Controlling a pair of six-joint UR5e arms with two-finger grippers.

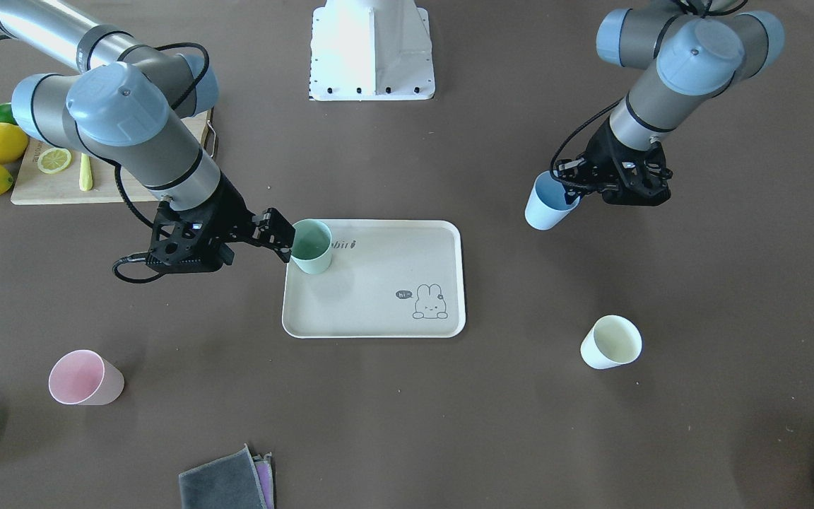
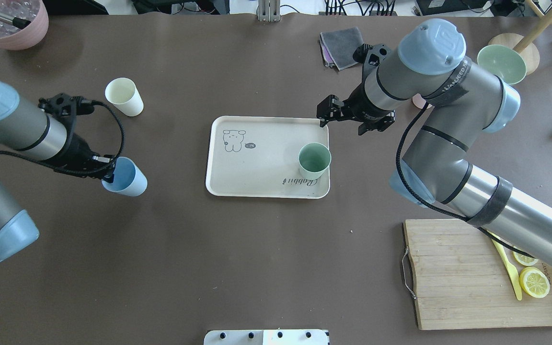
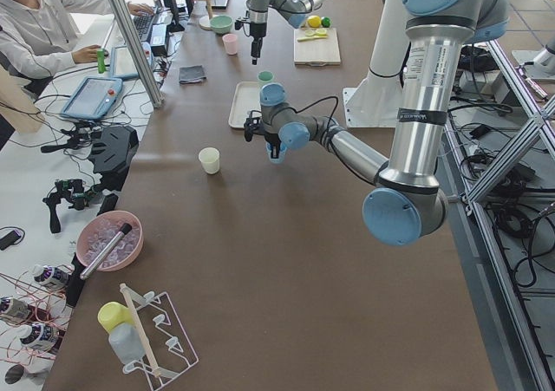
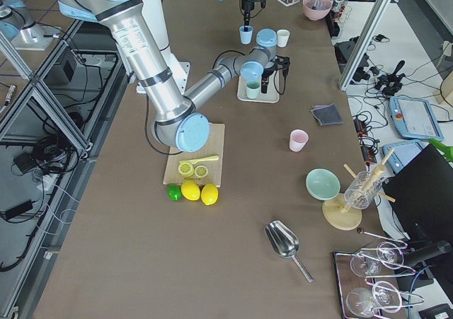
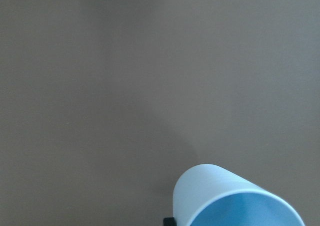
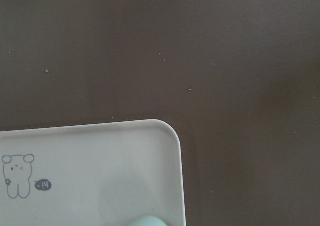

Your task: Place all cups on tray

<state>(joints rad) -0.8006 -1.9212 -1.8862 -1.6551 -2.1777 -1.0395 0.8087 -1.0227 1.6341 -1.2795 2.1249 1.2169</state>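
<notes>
**A:** Where does the tray (image 2: 261, 158) stand with the 4 cups?

**B:** Only 1 is on it. The green cup (image 2: 314, 160) stands upright inside the rim, in the tray's corner by the "Rabbit" print, on the robot's right.

**A:** And the right gripper (image 1: 280, 235)?

**B:** Its fingers are spread and hold nothing. It hangs over the tray's right edge, just beside the green cup and not touching it.

**A:** The left one?

**B:** The left gripper (image 2: 108, 176) is clamped on the rim of the blue cup (image 2: 127, 178), off the tray on the robot's left. The cup is tilted. It looks lifted off the table (image 2: 257, 263), though I can't be sure from these angles.

**A:** The other 2?

**B:** Both are upright on the table, well apart from the tray. The cream cup (image 2: 123, 97) is off the tray's far left corner, and the pink cup (image 1: 85, 377) off its far right corner.
</notes>
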